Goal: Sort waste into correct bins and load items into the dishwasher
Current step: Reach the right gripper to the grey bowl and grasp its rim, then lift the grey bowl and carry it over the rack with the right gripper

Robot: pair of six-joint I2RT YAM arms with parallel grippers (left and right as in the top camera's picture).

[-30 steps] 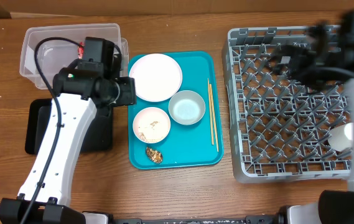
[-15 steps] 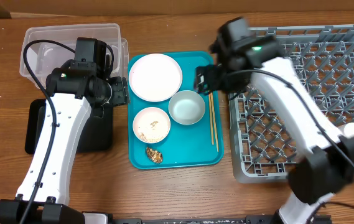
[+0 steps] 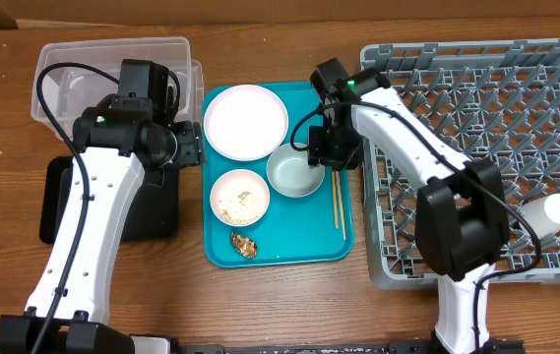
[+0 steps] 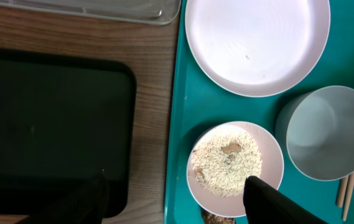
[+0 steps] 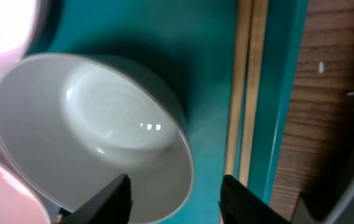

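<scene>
My right end effector (image 5: 177, 198) hangs with its fingers spread and nothing between them. Directly beneath it is the rack-side rim of the pale grey-blue bowl (image 5: 96, 137), which sits upright and empty, mouth up, on the teal tray (image 5: 211, 118). Just beyond that rim, on the side towards the dish rack (image 3: 476, 138), lie the chopsticks (image 5: 246, 81). They are side by side and touching, and their long axis runs straight away from the fingers, parallel to the tray's edge.

I judge the step in hand to be loading: a pick of this bowl by its rim, though the chopsticks are close enough that I can't rule them out. The next move calls for a descent with one finger inside the bowl wall and one outside, without touching the chopsticks.

Further off, the white cup (image 3: 558, 209) lies in the rack.

My left end effector (image 4: 177, 202) is also spread and empty. It hovers near the white bowl (image 4: 236, 165) that holds rice grains (image 4: 226, 160). Past that are the white plate (image 4: 257, 37) and the black tray (image 4: 52, 124) on the surface (image 4: 155, 93).
</scene>
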